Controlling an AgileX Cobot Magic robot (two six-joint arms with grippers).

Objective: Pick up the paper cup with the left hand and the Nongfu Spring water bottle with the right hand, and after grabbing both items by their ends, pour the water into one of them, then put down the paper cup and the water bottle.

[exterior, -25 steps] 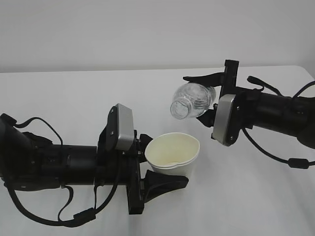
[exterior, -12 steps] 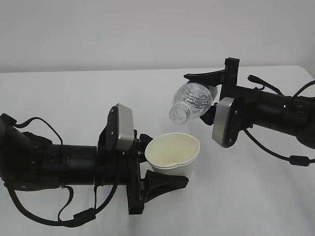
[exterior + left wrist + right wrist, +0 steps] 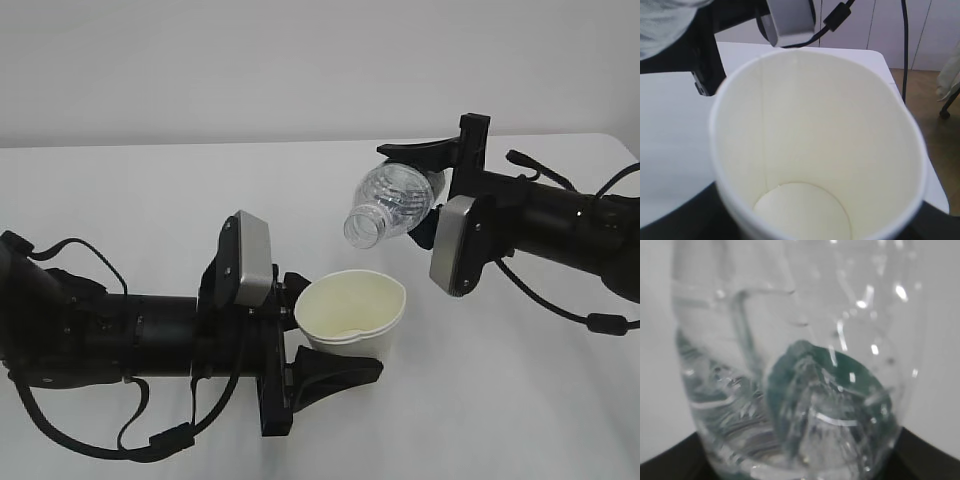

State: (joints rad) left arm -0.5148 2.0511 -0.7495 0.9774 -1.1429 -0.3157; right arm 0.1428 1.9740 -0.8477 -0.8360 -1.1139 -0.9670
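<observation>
- The left hand [image 3: 335, 345], a black robot arm ending in a two-finger black gripper with a silver-grey plate and black cables, reaches in low from the left of the exterior view and is clamped on the small, plain white, tapered paper cup [image 3: 352, 315].
- One black finger [image 3: 335, 368] runs along the cup's near lower side; the other shows only partly behind the cup's left edge, so the cup sits between the two, mouth up and slightly squeezed out of round.
- In the left wrist view the cup [image 3: 815, 150] fills the frame, its cream-white inside and round bottom showing; whether any liquid lies in it I cannot tell.
- The right hand [image 3: 425, 190], a matching black arm and gripper with its own silver-grey plate, comes in from the right and is closed on the small, clear, ribbed plastic water bottle [image 3: 395, 203], gripping it at its base end.
- One black finger [image 3: 420, 152] lies over the top of the bottle, the other beneath it, mostly hidden.
- The bottle is tipped over, its open neck pointing down and to the left, above the cup's rim and apart from it.
- The right wrist view looks along the bottle [image 3: 795, 370] from its base: clear ribbed plastic with a dark green patch showing through.
- Both arms work over a white table [image 3: 150, 190].
</observation>
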